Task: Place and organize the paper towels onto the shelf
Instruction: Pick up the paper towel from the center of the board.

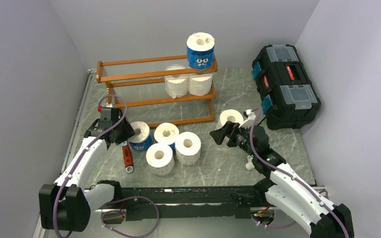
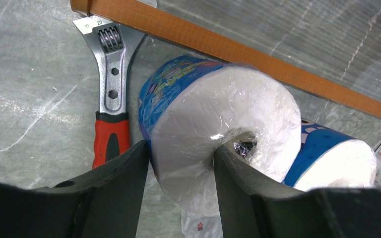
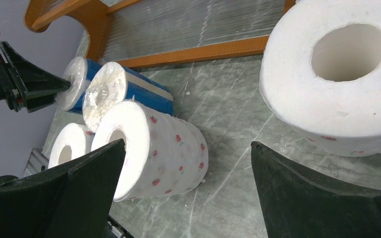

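— Beside the shelf's [image 1: 129,63] left foot, how did the left arm sit?
— It lay low, reaching forward over the table. The left gripper [image 2: 181,148] pinched a blue-wrapped roll [image 2: 218,114], one finger outside the wrapper and the other in the core, next to a red-handled wrench [image 2: 110,89].
— And the right arm?
— It was bent forward, the right gripper [image 3: 187,148] spread wide. A loose white roll [image 3: 337,74] sat just ahead of its fingers, apart from them.
— The shelf itself?
— One blue roll [image 1: 200,52] stood on the top tier, with two white rolls [image 1: 177,85] on the middle tier below it.
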Robot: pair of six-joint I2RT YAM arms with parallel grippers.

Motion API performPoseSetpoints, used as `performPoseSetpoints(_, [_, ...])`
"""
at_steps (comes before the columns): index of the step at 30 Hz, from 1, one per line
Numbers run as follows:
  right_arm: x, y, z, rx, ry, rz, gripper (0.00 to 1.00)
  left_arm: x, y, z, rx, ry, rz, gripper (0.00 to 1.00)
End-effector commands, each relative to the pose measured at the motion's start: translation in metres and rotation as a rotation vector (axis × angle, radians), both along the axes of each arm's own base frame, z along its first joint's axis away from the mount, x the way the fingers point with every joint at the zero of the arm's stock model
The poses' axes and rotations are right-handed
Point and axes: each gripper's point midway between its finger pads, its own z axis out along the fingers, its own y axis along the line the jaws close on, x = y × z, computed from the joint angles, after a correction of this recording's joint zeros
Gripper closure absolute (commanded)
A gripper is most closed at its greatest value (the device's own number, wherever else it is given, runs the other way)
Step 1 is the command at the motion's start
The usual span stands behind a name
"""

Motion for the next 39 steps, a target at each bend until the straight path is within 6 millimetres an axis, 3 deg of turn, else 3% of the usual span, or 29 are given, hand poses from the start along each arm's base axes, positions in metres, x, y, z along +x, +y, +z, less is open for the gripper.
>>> performPoseSetpoints(1, [0.002, 0.001, 0.012, 0.023, -0.05, -0.001, 0.0, -0.002, 0.001, -0.005, 0.009, 0.016, -0.018, 0.46])
performPoseSetpoints(8, [0.002, 0.0, 0.014, 0.024, -0.056, -0.005, 0.01, -0.002, 0.001, 0.006, 0.006, -0.02, -0.017, 0.65])
performPoseSetpoints(10, [0.002, 0.0, 0.015, 0.021, -0.056, -0.008, 0.01, -0.003, 0.001, 0.013, 0.002, -0.034, -0.009, 0.67])
performPoseSetpoints(13, [0.004, 0.001, 0.019, 0.019, -0.06, -0.005, 0.01, -0.004, 0.002, 0.029, 0.003, -0.066, -0.008, 0.69])
performPoseSetpoints(18, [0.006, 0.001, 0.026, 0.018, -0.074, -0.005, 0.01, -0.008, 0.005, 0.067, 0.018, -0.133, -0.014, 0.89])
performPoseSetpoints(20, [0.007, 0.002, 0.03, 0.018, -0.081, -0.002, 0.01, -0.012, 0.004, 0.085, 0.015, -0.161, -0.023, 0.99])
performPoseSetpoints(29, [0.01, 0.0, 0.046, 0.002, -0.114, -0.004, 0.0, -0.021, 0.005, 0.188, -0.012, -0.347, -0.003, 1.0])
performPoseSetpoints(36, [0.01, 0.005, 0.065, 0.027, -0.142, 0.015, 0.01, 0.008, -0.009, 0.275, -0.108, -0.522, 0.008, 1.0])
performPoseSetpoints(39, [0.007, 0.004, 0.063, 0.018, -0.126, 0.02, 0.01, 0.025, -0.022, 0.302, -0.137, -0.557, -0.016, 1.0])
